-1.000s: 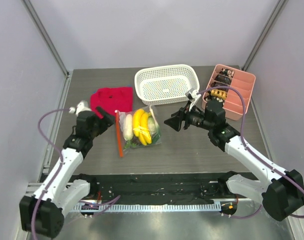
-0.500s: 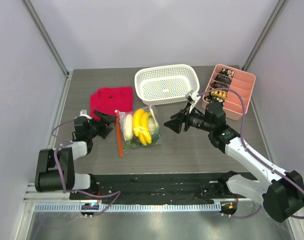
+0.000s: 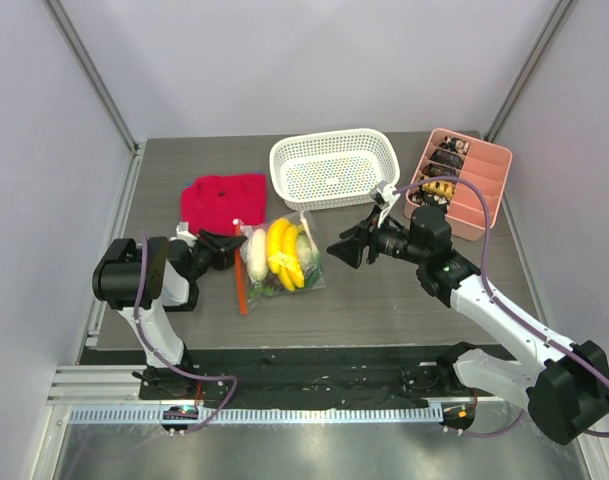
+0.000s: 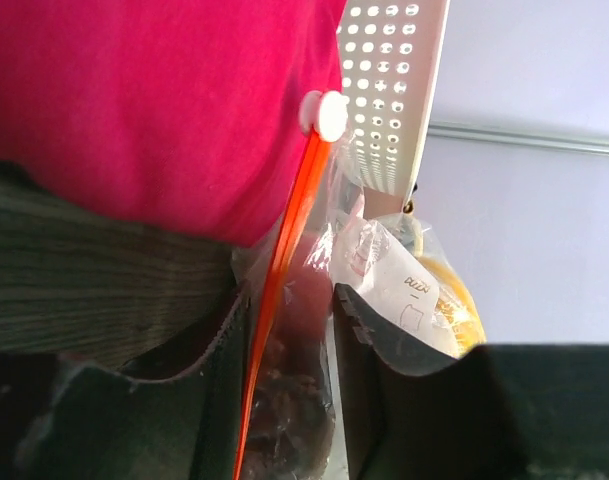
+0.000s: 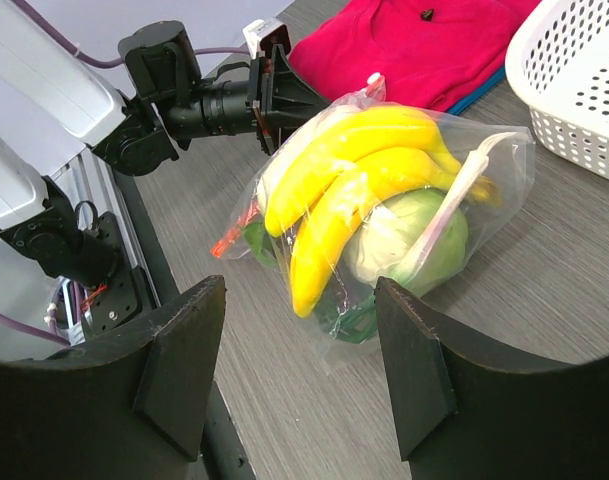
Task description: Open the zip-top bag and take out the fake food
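The zip-top bag (image 3: 279,258) lies on the table, holding yellow bananas (image 3: 281,250), a white piece and a green round piece (image 5: 434,235). Its orange-red zipper strip (image 3: 238,275) runs along the left edge. My left gripper (image 3: 227,246) is low at that edge. In the left wrist view the strip (image 4: 289,230) and crinkled bag plastic lie between the spread jaws of my left gripper (image 4: 289,330), with dark red fruit behind. My right gripper (image 3: 342,247) is open and empty just right of the bag, which the right wrist view (image 5: 384,200) shows ahead of the gripper (image 5: 299,360).
A red cloth (image 3: 224,198) lies behind the bag on the left. A white perforated basket (image 3: 329,137) stands at the back middle. A pink divided tray (image 3: 481,215) with dark brown pieces stands at the back right.
My left arm has folded down low and its gripper has moved right, onto the bag's zipper edge. My right gripper has barely moved.
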Robot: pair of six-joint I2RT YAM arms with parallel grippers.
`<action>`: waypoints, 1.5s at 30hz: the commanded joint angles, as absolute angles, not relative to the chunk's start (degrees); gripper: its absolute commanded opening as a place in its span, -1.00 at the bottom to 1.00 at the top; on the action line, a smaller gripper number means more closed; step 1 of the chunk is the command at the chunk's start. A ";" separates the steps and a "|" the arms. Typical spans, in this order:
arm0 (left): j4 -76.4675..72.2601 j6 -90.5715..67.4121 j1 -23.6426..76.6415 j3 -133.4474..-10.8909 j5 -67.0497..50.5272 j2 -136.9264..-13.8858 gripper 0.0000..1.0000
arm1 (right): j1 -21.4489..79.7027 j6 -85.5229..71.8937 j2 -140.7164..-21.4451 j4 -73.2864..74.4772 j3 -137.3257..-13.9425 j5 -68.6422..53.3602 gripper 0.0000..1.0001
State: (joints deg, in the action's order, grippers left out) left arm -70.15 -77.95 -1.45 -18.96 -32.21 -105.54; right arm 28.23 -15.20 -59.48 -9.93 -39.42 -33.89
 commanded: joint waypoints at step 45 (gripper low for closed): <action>-9.58 -30.50 33.66 -60.64 -49.83 -86.04 -1.00 | 27.16 -14.06 -50.19 -34.90 -22.50 -21.79 0.36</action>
State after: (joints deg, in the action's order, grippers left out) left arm -9.67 -31.73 32.29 -59.66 -47.81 -88.33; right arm 27.51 -15.46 -52.80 -29.21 -22.15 -21.56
